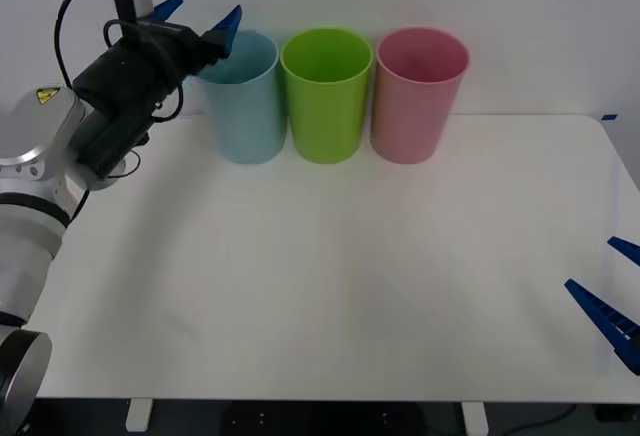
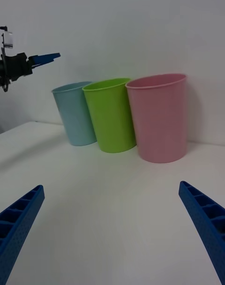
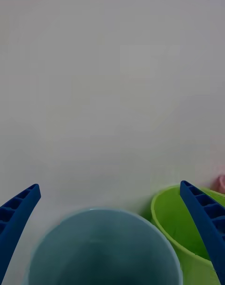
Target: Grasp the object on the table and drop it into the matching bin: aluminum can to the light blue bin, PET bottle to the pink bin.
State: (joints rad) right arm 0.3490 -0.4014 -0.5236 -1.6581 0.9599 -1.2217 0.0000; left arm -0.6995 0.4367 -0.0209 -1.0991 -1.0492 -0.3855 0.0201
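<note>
Left hand spread wide, empty, above light blue bin rim | right hand spread, table edge

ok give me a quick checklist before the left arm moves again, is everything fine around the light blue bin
1. Left gripper open: ok, nothing between its fingers.
2. Left gripper over the light blue bin: ok, at its far left rim.
3. Can inside the light blue bin: cannot tell, its bottom is hidden.
4. Light blue, lime green bin and pink bin upright in a row: ok.
5. Right gripper clear of the bins: ok, open at the table right edge.
</note>
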